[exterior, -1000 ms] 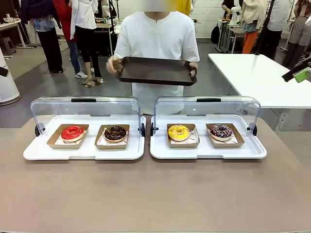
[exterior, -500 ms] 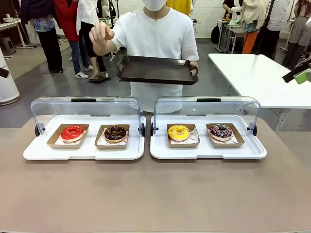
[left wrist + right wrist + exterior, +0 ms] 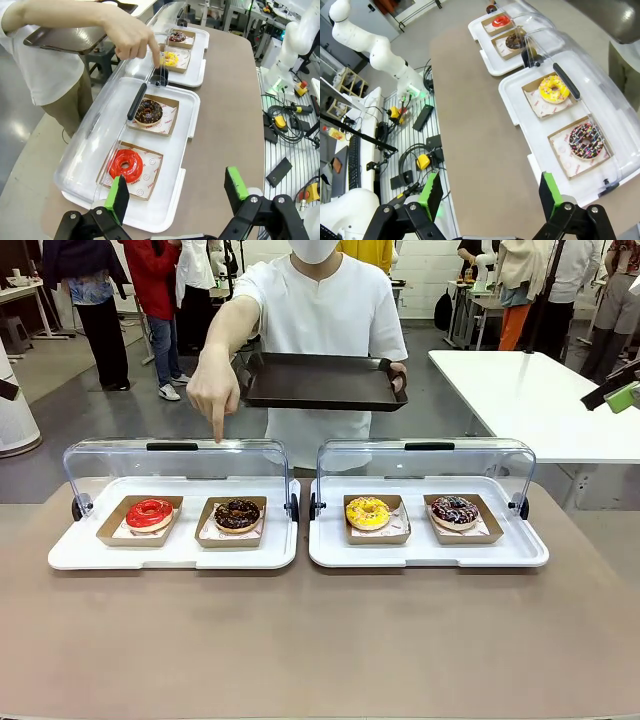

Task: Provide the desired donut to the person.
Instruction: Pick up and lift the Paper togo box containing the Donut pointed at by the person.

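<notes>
Front: the person [image 3: 320, 320] stands at the far side of the bench [image 3: 320, 640]. Their pointing hand [image 3: 213, 390] has its index finger straight down, just above the lid of the left case [image 3: 60, 555], nearest the chocolate donut [image 3: 237, 513]. Their other hand [image 3: 398, 378] holds a dark tray [image 3: 320, 382] at chest height. Both clear lids stand tipped back at the far side. Left case: red donut [image 3: 149, 512], then the chocolate one. Right case [image 3: 530, 552]: yellow donut [image 3: 367, 511] and sprinkled donut [image 3: 454, 509]. Each sits in its own cardboard tray.

Left wrist: robot's left hand [image 3: 176, 187] has its fingers spread wide and holds nothing. It hangs high up, off to the left of the left case, well away from the red donut [image 3: 125, 165]. The chocolate donut [image 3: 148, 110] lies one slot further on, and the pointing hand [image 3: 132, 40] is above the lid beyond it.

Right wrist: robot's right hand [image 3: 490, 192] is also wide open and empty, over bare bench beside the right case. The sprinkled donut [image 3: 586, 141] is closest to it, then the yellow donut [image 3: 553, 88]. The chocolate donut [image 3: 512, 41] sits well apart in the farther case.
</notes>
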Controlling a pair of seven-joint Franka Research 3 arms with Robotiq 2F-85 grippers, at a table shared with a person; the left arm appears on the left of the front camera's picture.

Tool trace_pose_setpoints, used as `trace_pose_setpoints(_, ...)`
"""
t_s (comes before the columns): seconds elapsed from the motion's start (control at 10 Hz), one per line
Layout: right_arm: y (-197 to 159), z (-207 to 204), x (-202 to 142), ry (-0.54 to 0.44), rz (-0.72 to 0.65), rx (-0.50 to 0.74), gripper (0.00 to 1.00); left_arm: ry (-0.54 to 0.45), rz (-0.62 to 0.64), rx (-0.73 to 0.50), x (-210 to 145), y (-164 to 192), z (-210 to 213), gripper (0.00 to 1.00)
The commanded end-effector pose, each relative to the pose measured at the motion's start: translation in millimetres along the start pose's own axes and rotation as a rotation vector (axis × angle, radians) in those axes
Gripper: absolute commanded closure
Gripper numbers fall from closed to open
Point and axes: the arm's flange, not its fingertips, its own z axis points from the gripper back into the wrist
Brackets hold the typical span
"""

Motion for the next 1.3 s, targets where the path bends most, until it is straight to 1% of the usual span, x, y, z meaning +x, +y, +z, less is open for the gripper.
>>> trace_pose_setpoints(0.0,-0.3,0.7,2.0,0.001,-0.006,-0.002,0.0,-0.01,-0.001,0.009,0.6,0.9,1.7,0.0)
trace_pose_setpoints(1.2,-0.3,0.7,2.0,0.001,-0.006,-0.002,0.0,-0.01,-0.001,0.009,0.6,0.9,1.7,0.0)
